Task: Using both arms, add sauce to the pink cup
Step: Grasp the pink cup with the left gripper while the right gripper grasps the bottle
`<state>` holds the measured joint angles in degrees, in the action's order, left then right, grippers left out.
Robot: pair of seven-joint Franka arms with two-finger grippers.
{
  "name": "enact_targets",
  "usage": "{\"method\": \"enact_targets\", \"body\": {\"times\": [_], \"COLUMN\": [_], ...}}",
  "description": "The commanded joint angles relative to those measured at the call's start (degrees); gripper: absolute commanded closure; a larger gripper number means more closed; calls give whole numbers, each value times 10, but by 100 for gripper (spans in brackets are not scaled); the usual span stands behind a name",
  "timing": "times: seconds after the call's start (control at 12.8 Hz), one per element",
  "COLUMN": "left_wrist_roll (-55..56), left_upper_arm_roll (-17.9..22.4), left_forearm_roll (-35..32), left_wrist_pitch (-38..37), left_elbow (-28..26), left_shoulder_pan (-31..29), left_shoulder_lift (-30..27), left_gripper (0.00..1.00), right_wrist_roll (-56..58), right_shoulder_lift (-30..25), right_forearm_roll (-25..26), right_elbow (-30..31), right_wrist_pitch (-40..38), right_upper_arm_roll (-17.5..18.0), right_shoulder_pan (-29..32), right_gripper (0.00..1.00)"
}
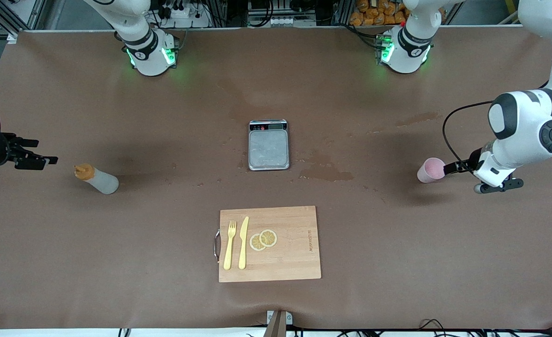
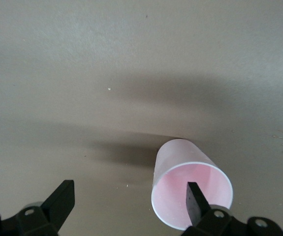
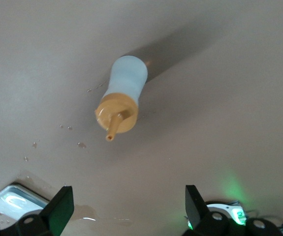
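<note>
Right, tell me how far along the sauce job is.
Nothing is done yet. The pink cup and the sauce bottle stand at opposite ends of the table, both ungrasped. In hand: the left tool is open at the cup, one finger over its mouth; the right tool hangs open above the bottle. Left: grasp both, bring them together, squeeze sauce in.

Brown counter (image 1: 163, 262) and the items resting directly on it. Near the middle stands a steel-topped scale (image 1: 268, 145). Nearer the front camera than the scale lies a wooden cutting board (image 1: 299, 262), which carries a yellow fork (image 1: 229, 245), a yellow knife (image 1: 243, 242) and two lemon slices (image 1: 263, 239). The sauce (image 1: 96, 178) stands toward the right arm's end of the counter; the pink cup (image 1: 431, 170) stands toward the left arm's end. Wet stains (image 1: 327, 172) mark the surface beside the scale.
</note>
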<state>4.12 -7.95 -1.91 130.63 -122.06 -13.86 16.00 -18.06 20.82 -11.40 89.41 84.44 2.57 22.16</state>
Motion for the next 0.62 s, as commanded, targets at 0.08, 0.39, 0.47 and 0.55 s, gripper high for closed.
{"method": "enact_targets", "body": {"times": [0.08,0.39,0.47,0.55], "left_wrist_roll": [4,4,4,4], "left_upper_arm_roll": [-9,-10,-10,-11], "left_forearm_roll": [-8,-7,-7,-7], "left_wrist_pitch": [10,10,10,10], "left_elbow": [-5,-10,-12,-13], "left_shoulder_pan": [-3,-3,-2,-2], "left_shoulder_lift": [11,18,20,21], "left_gripper": [2,11,18,24], "right_wrist_roll": [-87,-116,-121,-144], "right_shoulder_lift": [47,147,162,170], "right_forearm_roll": [-30,-113,-134,-155], "right_elbow": [-38,-88,-89,-88], "right_wrist_pitch": [-18,-17,-17,-17], "right_upper_arm_roll": [9,10,9,9], "right_shoulder_pan": [23,91,101,104], "right_gripper": [0,0,0,0]}}
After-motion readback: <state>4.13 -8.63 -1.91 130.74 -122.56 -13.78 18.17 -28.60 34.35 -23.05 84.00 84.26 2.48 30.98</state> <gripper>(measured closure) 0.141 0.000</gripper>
